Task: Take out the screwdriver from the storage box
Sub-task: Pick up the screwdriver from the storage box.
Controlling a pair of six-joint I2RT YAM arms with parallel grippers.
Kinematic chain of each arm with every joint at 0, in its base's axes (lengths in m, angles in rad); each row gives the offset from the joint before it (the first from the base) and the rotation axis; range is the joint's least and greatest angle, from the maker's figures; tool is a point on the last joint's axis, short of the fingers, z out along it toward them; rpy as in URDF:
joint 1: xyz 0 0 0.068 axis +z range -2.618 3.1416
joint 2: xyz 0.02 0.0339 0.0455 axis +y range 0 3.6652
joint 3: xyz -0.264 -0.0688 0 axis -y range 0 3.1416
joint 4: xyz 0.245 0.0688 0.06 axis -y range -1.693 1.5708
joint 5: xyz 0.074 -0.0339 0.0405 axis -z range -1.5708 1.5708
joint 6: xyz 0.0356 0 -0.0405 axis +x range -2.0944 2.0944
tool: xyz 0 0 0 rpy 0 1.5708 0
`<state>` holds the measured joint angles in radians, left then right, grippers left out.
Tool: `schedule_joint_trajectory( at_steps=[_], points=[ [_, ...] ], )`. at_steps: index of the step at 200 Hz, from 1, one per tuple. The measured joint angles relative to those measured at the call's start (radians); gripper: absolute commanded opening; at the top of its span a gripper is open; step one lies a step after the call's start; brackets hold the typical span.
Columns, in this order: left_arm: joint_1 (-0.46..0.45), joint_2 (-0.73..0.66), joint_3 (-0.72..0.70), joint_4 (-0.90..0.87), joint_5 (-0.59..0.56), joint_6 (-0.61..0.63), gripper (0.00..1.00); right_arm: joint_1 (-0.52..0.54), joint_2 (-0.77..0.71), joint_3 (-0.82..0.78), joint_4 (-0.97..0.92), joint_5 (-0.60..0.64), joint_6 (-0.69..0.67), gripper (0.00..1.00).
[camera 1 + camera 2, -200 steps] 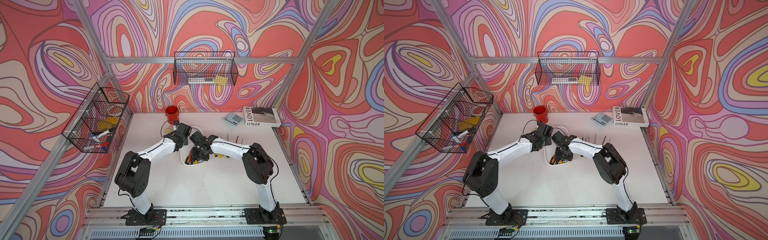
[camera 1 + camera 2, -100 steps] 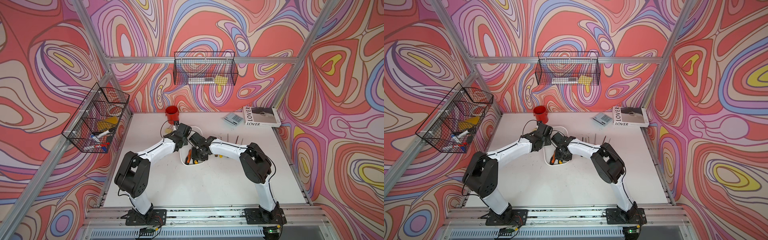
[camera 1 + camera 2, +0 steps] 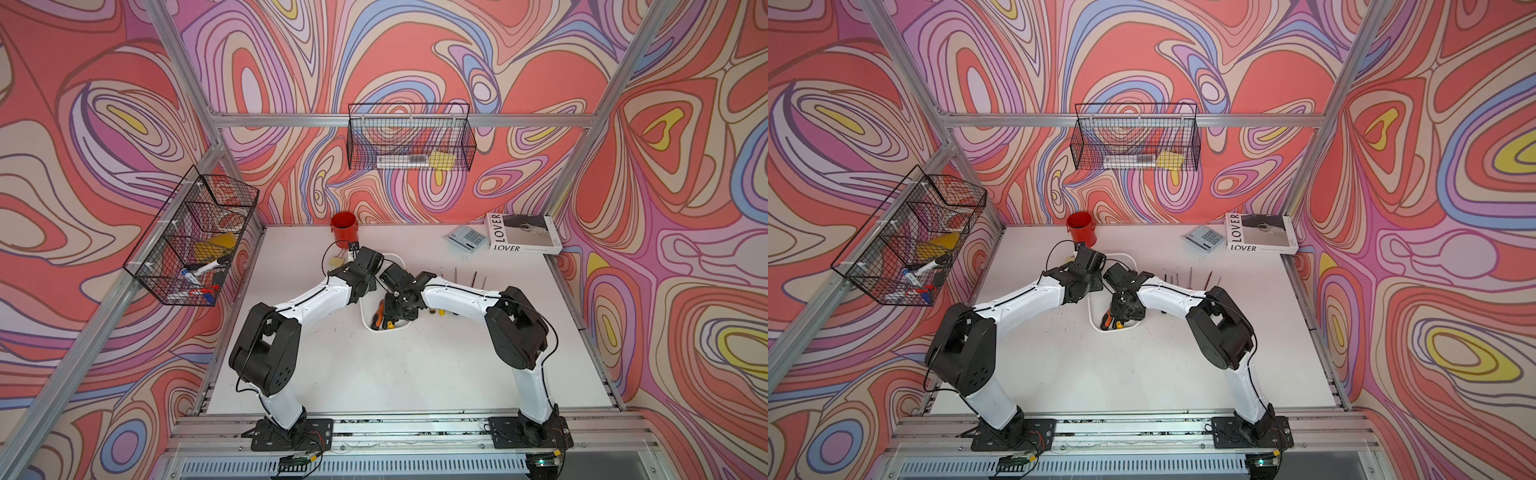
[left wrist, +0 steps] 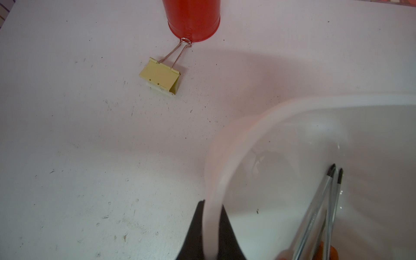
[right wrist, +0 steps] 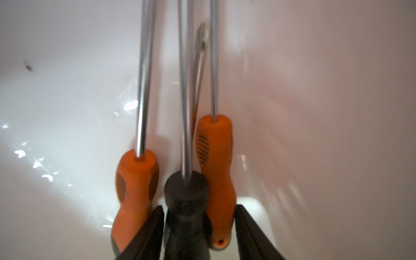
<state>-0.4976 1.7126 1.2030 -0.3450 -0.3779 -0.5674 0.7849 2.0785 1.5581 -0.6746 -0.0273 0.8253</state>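
Right gripper (image 5: 200, 206): fingers half open, closing around black-handled screwdriver (image 5: 186, 193), with small orange screwdriver (image 5: 217, 162) wedged alongside between them. Both lie inside the storage box (image 4: 292, 102), on the table (image 3: 415, 374) between the arms. Left gripper (image 4: 211, 206): fingers pinched on the box rim.

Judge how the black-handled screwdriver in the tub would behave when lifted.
Probably stiff: the black-handled screwdriver has a straight metal shaft. Its rounded handle may roll once set down. The small orange-handled screwdriver lies against it, between the right tool's fingers, so may lift too.
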Motion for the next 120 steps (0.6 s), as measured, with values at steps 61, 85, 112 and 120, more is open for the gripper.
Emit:
schedule_joint_trajectory(
  at_steps=[61,85,112,120],
  points=[
    [0.005,0.0,-0.001,-0.005,-0.007,0.003,0.0,-0.005,-0.016,0.0,-0.015,0.017,0.0,0.34],
    [0.005,0.0,-0.001,-0.005,-0.006,0.003,0.0,-0.005,-0.016,0.0,-0.018,0.026,-0.006,0.13],
    [0.004,0.0,-0.001,-0.006,-0.003,0.003,0.0,-0.005,-0.024,0.0,-0.019,0.039,-0.01,0.0],
    [0.004,0.0,-0.001,-0.006,-0.003,0.003,0.0,-0.005,-0.027,0.0,-0.021,0.041,-0.011,0.0]
  ],
)
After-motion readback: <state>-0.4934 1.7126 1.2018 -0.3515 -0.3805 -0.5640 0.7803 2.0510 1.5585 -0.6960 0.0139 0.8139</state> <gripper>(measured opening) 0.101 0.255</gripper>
